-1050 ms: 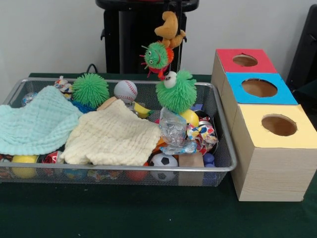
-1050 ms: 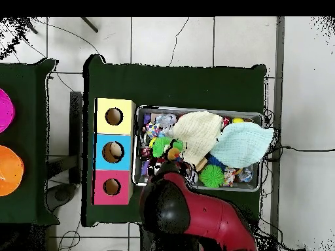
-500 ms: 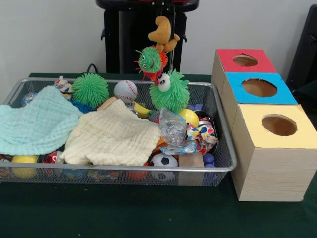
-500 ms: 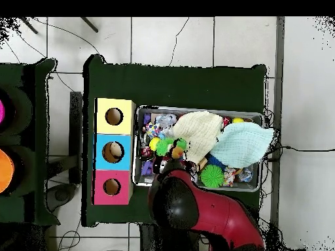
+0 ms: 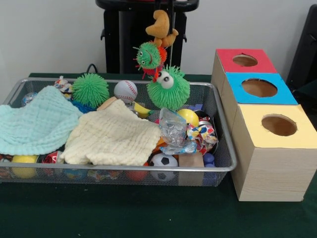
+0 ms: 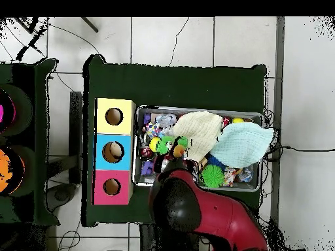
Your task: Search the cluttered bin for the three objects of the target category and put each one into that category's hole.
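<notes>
Dangling toys (image 5: 159, 59) show in front; overhead, the arm (image 6: 196, 212) partly covers them.

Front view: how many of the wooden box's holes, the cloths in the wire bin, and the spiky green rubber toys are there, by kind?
Round holes in the wooden box: 3 (red, blue, yellow)
Cloths: 2 (mint green, cream)
Spiky green rubber toys: 3 (plain ball, two-eyed ones)
Total: 8

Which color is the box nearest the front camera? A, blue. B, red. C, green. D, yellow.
D: the yellow-topped box sits closest in the front view, with the blue box behind it and the red box farthest back.
</notes>
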Available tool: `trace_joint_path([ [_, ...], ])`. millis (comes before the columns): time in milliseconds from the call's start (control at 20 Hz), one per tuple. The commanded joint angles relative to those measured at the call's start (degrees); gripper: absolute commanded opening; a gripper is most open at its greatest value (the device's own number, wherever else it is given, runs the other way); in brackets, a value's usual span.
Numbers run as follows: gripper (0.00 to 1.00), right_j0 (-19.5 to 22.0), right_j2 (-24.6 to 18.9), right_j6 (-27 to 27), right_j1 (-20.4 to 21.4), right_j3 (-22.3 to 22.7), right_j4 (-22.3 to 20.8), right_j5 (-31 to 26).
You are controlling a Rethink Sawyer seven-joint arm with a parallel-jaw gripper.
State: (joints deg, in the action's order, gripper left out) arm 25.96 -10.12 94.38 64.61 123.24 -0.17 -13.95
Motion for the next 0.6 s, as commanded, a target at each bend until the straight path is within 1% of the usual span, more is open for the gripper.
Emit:
trace_joint_path([
  [50,0.00,0.1,-3.7,4.7,3.1,1.3,1.7,-6.4],
  [250,0.00,-1.5,-2.3,5.5,4.0,0.0,1.9,-9.0],
  [300,0.00,-1.4,-2.6,5.6,3.4,0.1,1.7,-8.2],
  [450,0.00,1.0,-5.2,5.9,-0.3,2.7,0.7,-0.6],
  [550,0.00,0.9,-4.8,6.2,-0.7,2.8,0.0,0.3],
  [600,0.00,1.0,-5.0,5.9,-0.1,2.8,0.4,-0.7],
])
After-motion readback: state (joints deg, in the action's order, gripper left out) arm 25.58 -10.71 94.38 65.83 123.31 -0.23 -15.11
